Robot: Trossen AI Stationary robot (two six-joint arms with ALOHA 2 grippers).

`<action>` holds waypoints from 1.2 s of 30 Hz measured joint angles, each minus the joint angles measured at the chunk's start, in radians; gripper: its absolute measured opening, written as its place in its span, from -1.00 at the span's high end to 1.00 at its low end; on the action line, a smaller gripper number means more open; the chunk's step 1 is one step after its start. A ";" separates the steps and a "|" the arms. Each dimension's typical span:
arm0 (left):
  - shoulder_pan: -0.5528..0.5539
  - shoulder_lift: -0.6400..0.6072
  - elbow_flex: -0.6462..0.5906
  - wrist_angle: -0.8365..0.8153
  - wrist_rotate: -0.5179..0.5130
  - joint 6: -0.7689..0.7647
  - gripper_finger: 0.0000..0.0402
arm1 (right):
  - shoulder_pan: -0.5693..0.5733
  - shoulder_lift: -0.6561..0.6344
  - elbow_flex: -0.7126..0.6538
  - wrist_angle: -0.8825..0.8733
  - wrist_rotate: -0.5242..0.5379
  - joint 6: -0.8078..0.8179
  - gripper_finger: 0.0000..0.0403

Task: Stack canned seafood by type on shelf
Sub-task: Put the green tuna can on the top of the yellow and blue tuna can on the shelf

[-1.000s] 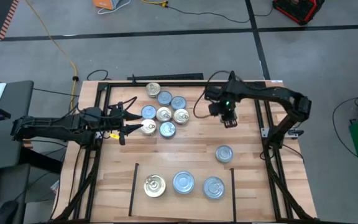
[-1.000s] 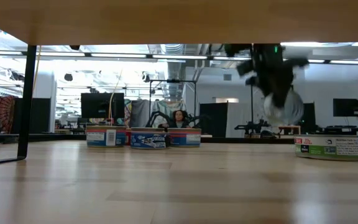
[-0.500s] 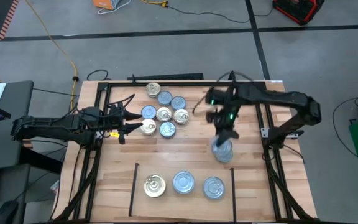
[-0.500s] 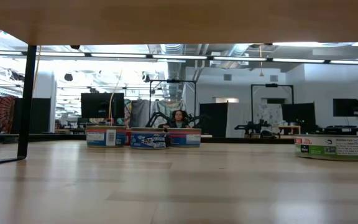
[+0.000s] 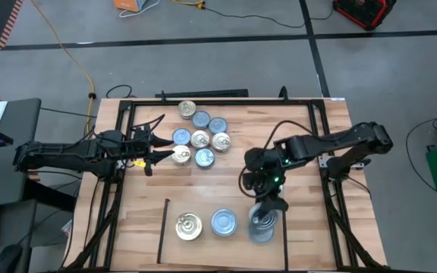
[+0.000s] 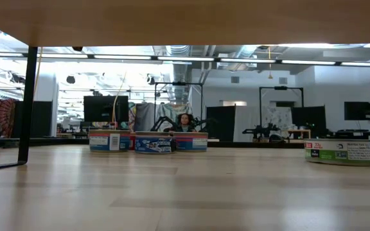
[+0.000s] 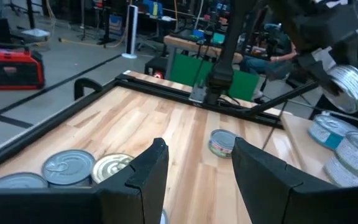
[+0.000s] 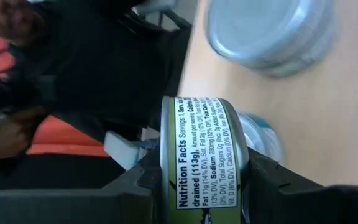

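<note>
- The right gripper (image 5: 264, 214) hangs over the right end of the shelf (image 5: 164, 227), a patch of light wood planks edged by thin black lines. Its fingers are clamped on a small flat round tin with a green label (image 8: 205, 160), held edge-on in the right wrist view.
- Directly under it sits a silver-topped tin (image 5: 260, 230). Beside that on the shelf stand a second silver-topped tin (image 5: 224, 223) and a gold-topped tin (image 5: 189, 227).
- The left gripper (image 5: 156, 146) waits at the left of the bench (image 5: 309, 235), fingers apart and holding nothing, next to a cluster of loose gold and silver tins (image 5: 200, 130).
- Judged stage: the carried tin is about to be laid on the tin below it.
- Risk, tilt: the tin sits turned in the grip. If let go before it lies flat, it could land on its rim and roll off.
- Risk, offset: if not centred over the lower tin, it could slide off and knock the neighbour.
- Risk, wrong type: its top is hidden, so I cannot tell whether it matches that pile.
- Risk, push: coming down too hard could shove the lower tin across the shelf line.
</note>
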 joint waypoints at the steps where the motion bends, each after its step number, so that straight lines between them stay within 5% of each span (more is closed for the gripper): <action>1: 0.000 0.000 0.000 -0.001 0.006 -0.007 0.16 | 0.007 0.008 0.001 0.032 -0.001 0.023 0.20; 12: 0.000 0.000 0.000 -0.005 0.040 -0.027 0.16 | 0.032 0.128 0.000 0.060 -0.039 0.204 0.19; 26: 0.000 -0.001 0.000 -0.006 0.056 -0.023 0.16 | 0.060 0.125 0.000 -0.005 -0.043 0.219 0.13; 36: 0.000 -0.001 0.000 -0.006 0.055 -0.021 0.16 | 0.056 0.125 0.000 0.017 0.008 0.216 -0.25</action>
